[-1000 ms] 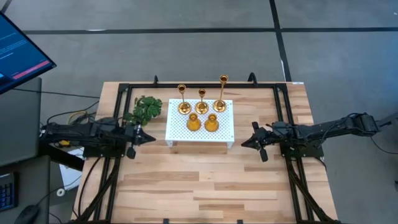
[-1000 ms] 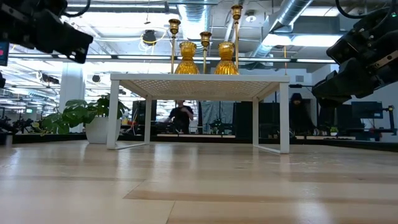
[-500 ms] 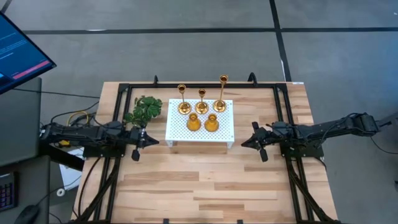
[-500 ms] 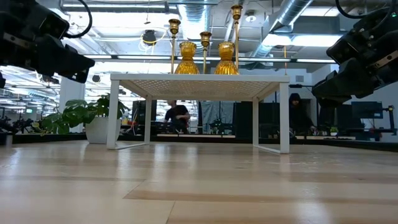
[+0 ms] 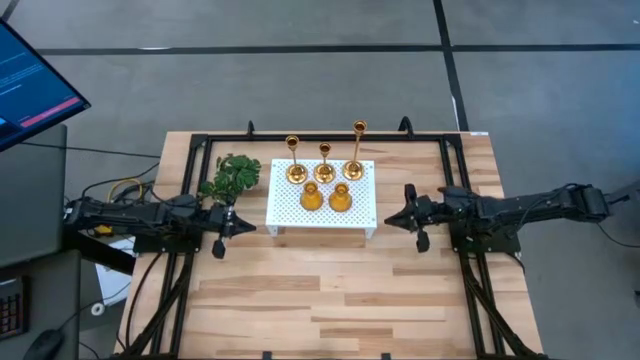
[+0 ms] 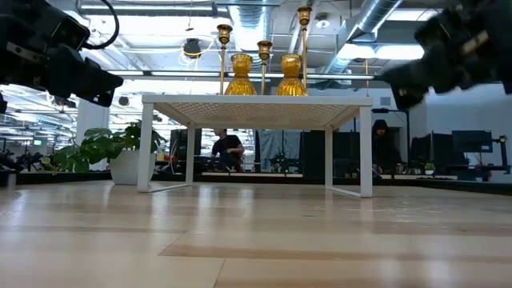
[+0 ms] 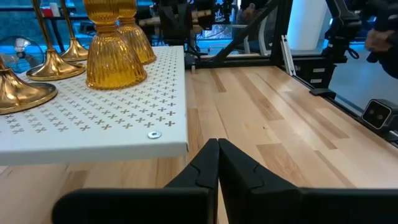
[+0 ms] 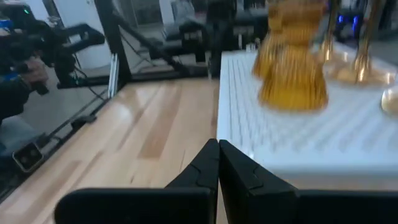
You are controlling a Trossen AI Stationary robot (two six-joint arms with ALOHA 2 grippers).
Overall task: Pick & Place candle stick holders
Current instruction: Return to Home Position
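Note:
Five gold candle stick holders stand upright by their bases on a white perforated stand (image 5: 288, 212) at the table's far middle. Three are slim-stemmed (image 5: 294, 160) (image 5: 324, 164) (image 5: 355, 150), in a row at the back. Two are squat and ribbed (image 5: 311, 197) (image 5: 340, 197), in front of them. My left gripper (image 5: 247, 227) is shut and points level at the stand's left side, a little short of it; its wrist view shows the nearest squat holder (image 7: 115, 56). My right gripper (image 5: 388, 219) is shut and hovers just off the stand's right side, facing a squat holder (image 8: 292, 71).
A green leafy sprig (image 5: 232, 176) sits left of the stand, behind my left gripper. Black frame rails (image 5: 190, 160) run along the table's left, right and far sides. The near half of the wooden table (image 5: 320, 310) is bare. A person (image 6: 230, 148) shows in the room behind.
My left gripper has sunk a little and edged toward the stand, then kept still. My right gripper has risen in the last half second, still shut and still pointing at the stand. The holders have not moved.

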